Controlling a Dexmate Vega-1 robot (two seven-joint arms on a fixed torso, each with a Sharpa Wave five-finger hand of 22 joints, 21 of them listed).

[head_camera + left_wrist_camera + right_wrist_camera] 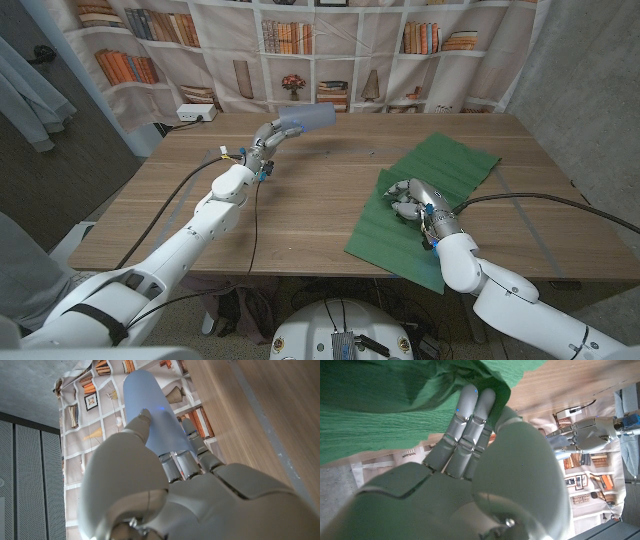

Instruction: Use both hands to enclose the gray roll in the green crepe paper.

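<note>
Item: our left hand, fingers clasping one end of the pale gray cylindrical roll; that end is hidden. Roll held above the wooden table near its far edge, long axis pointing away and rightward. Item: our right hand, fingers pinching an edge of the green crepe paper sheet; fingertips visible against its fold.

Head overlooks table; wrist views close, inverted
</note>
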